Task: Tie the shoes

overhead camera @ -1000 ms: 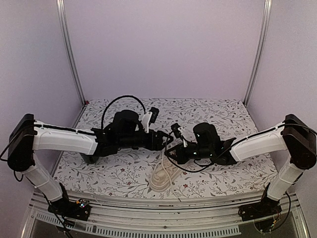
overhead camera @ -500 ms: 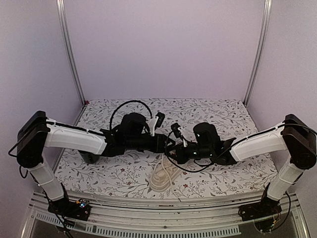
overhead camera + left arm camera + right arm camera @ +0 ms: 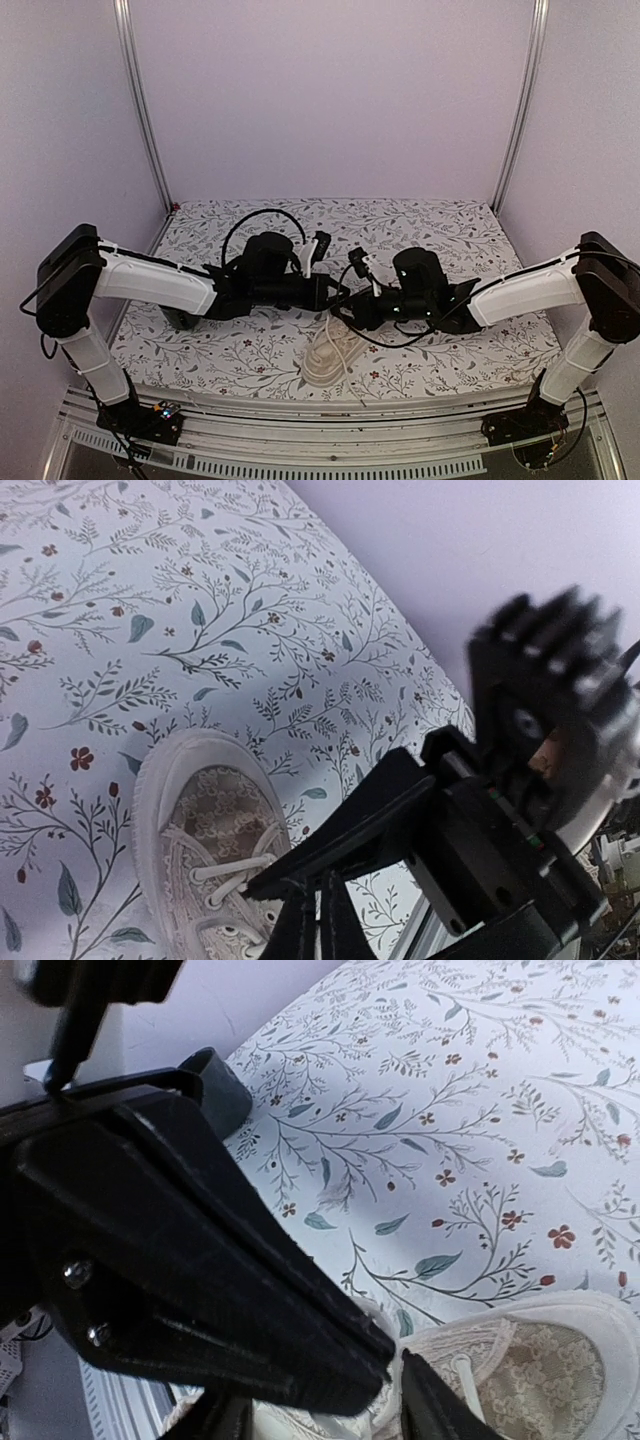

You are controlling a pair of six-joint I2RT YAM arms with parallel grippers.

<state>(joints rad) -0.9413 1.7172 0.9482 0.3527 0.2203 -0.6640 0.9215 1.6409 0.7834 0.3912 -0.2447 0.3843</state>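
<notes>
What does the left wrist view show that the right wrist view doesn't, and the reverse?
Left wrist only: the right arm's black housing, blurred, against the wall. Right wrist only: a dark cup near the cloth's far edge. Both: the cream sneaker with its pale laces, lying on the floral tablecloth.

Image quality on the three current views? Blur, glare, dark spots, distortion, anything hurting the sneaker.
Top external: soft, even violet-tinted light, no glare, sharp; frame posts lean, wide-angle look. Left wrist: sneaker toe and cloth crisp; the right arm is smeared. Right wrist: a black finger close to the lens is a dark mass over the left half; cloth sharp.
</notes>
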